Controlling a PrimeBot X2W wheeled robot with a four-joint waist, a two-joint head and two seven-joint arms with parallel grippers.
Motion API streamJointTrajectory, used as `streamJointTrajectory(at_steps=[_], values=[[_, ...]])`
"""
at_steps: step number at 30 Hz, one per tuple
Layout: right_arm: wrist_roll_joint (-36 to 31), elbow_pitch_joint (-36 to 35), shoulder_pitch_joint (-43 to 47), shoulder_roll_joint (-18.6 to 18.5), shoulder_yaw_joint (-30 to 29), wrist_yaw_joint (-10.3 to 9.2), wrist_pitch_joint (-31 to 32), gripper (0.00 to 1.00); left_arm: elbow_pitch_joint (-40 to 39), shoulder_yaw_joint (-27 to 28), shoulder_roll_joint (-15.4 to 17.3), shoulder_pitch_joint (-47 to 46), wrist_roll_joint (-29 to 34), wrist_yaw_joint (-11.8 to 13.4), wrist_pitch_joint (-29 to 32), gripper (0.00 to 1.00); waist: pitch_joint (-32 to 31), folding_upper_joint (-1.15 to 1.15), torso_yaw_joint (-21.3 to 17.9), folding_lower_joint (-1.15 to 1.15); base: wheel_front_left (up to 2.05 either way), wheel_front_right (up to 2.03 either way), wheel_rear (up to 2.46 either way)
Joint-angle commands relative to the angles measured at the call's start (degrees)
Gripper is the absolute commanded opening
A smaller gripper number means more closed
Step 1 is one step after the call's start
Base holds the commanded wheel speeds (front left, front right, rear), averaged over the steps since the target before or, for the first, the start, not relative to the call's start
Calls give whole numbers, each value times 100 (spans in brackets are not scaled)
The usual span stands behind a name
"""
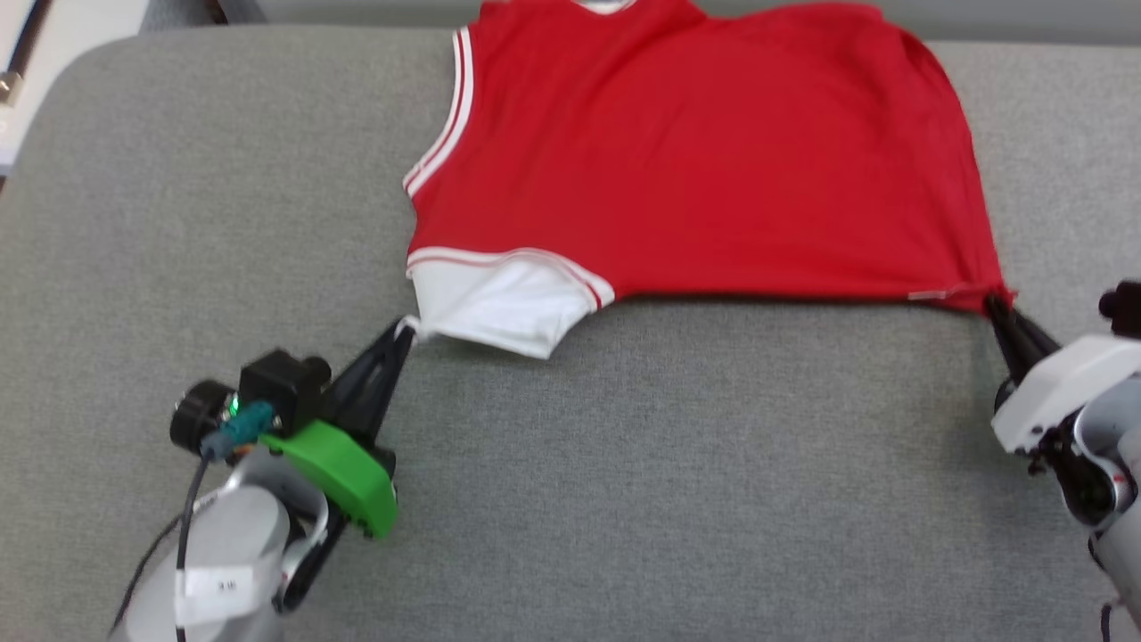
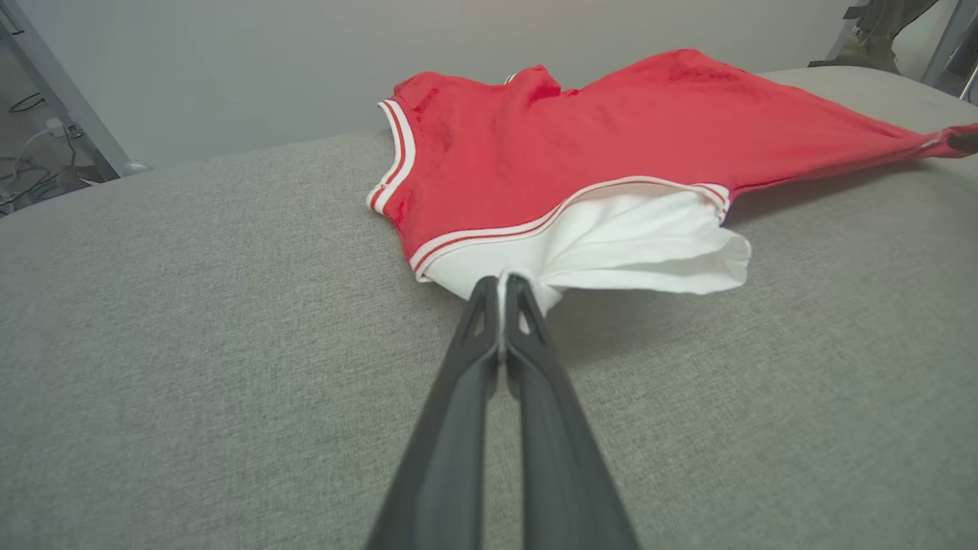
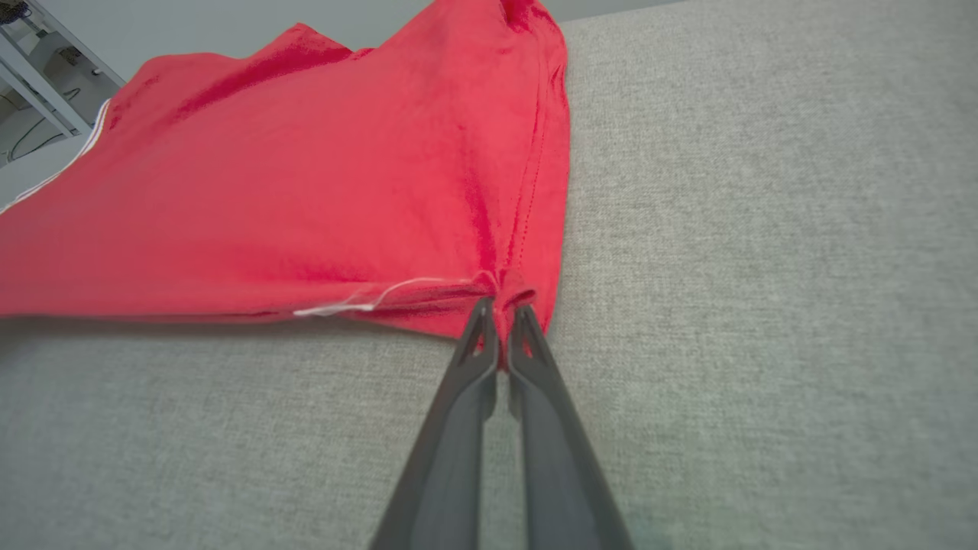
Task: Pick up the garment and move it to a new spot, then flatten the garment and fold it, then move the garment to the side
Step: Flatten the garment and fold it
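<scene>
1. Head view: the garment point(image 1: 695, 160), a red jersey, lies spread on a grey fabric surface point(image 1: 223, 178), in its far middle and right part. Its neck opening point(image 1: 606, 4) is at the left edge and its near edge faces the robot.
2. Head view: a white sleeve point(image 1: 499, 308) with white-and-red striped trim point(image 1: 450, 116) sits at the garment's left near corner. The red hem corner is at the right near corner.
3. Head view: the left gripper point(image 1: 406, 332) reaches up from the lower left, with a green housing point(image 1: 343, 468) on its wrist. Its fingers are clenched on the tip of the white sleeve.
4. Head view: the right gripper point(image 1: 991, 303) comes in from the right edge, its fingers clenched on the red hem corner. The near edge runs almost straight between the two grips, with a thin shadow beneath it.
5. Left wrist view: the left gripper point(image 2: 503, 281) has both fingers pressed together on a pinch of the white sleeve point(image 2: 611, 244), which is raised just off the surface. The garment point(image 2: 573, 130) stretches away to the right gripper point(image 2: 964, 141) at the right edge. Cables point(image 2: 30, 176) lie beyond the surface at left.
6. Right wrist view: the right gripper point(image 3: 500, 305) has its fingers closed on bunched red fabric at the hem corner. A white thread point(image 3: 359, 305) runs along the hem just beside them. The garment point(image 3: 306, 168) spreads up and to the left.
</scene>
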Motion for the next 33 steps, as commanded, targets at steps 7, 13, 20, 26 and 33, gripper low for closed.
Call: streamJointTrajectory(at_steps=[7, 13, 20, 26, 33], values=[[320, -304, 920, -94, -65, -6, 355, 0, -388, -490, 322, 872, -303, -16, -12, 0, -945, 0, 71, 1, 0, 0, 0], [492, -633, 1607, -168, -179, -6, 644, 0, -772, -744, 642, 1440, -522, -16, 84, 0, -1333, 0, 103, 1, 0, 0, 0], [323, -1071, 2401, -360, -289, -6, 1043, 0, -1339, -1168, 1108, 1923, -923, -16, 297, 0, -1678, 0, 129, 1, 0, 0, 0], [407, -1727, 3132, -340, -704, -6, 1428, 0, -1652, -1467, 1468, 2276, -1112, -16, 305, 0, -1888, 0, 102, 1, 0, 0, 0], [259, -2555, 4034, -387, -1224, -6, 1869, 0, -1868, -1702, 1738, 2531, -1307, -16, 215, 0, -1928, 0, 102, 1, 0, 0, 0]])
